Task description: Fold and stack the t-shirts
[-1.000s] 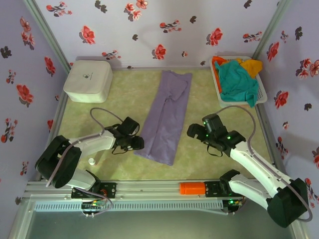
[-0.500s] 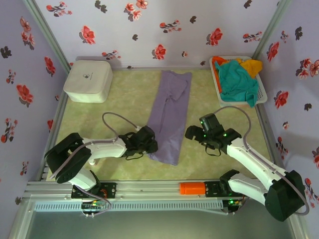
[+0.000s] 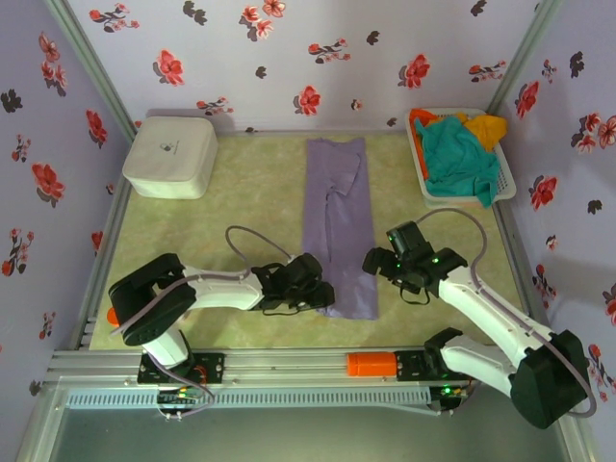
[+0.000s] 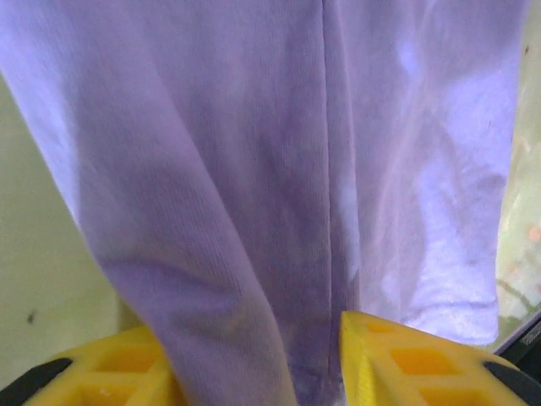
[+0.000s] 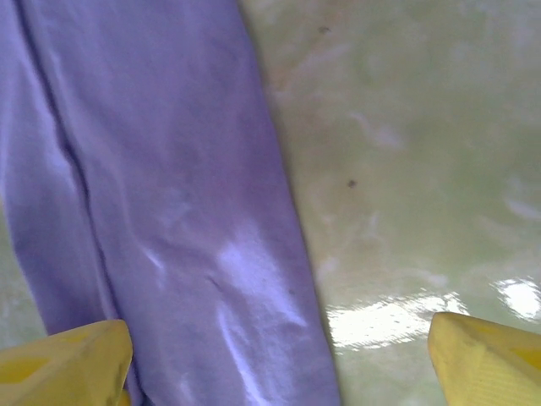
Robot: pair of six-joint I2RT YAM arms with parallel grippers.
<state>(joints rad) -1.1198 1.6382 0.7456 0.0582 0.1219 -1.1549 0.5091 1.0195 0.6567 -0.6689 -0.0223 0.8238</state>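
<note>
Pale lavender-purple cloth t-shirt [image 3: 339, 226] lay flat down the middle of the green tabletop [image 3: 241, 202], folded into a long narrow strip, near end toward the arm bases.

Left gripper [image 3: 322, 294] sat low at the near left corner of that strip. In the left wrist view the lavender cloth [image 4: 254, 152] ran down into the gap of the left gripper [image 4: 254, 372]; its yellow fingers [image 4: 397, 359] stood partway apart with a fold between them. Could not tell whether the fold was actually pinched.

Right gripper [image 3: 373, 262] was just beside the strip's right edge, near its lower end. In the right wrist view its jaws were spread wide and held nothing, yellow fingers [image 5: 486, 359] straddling the shirt edge [image 5: 169, 194] and bare table.

Teal shirt [image 3: 457, 154], orange shirt [image 3: 421, 117] and yellow shirt [image 3: 488, 127] were heaped unfolded in the white slotted plastic basket [image 3: 500, 183] at the far right corner. White rounded plastic box [image 3: 170, 156] stood at the far left corner.
</note>
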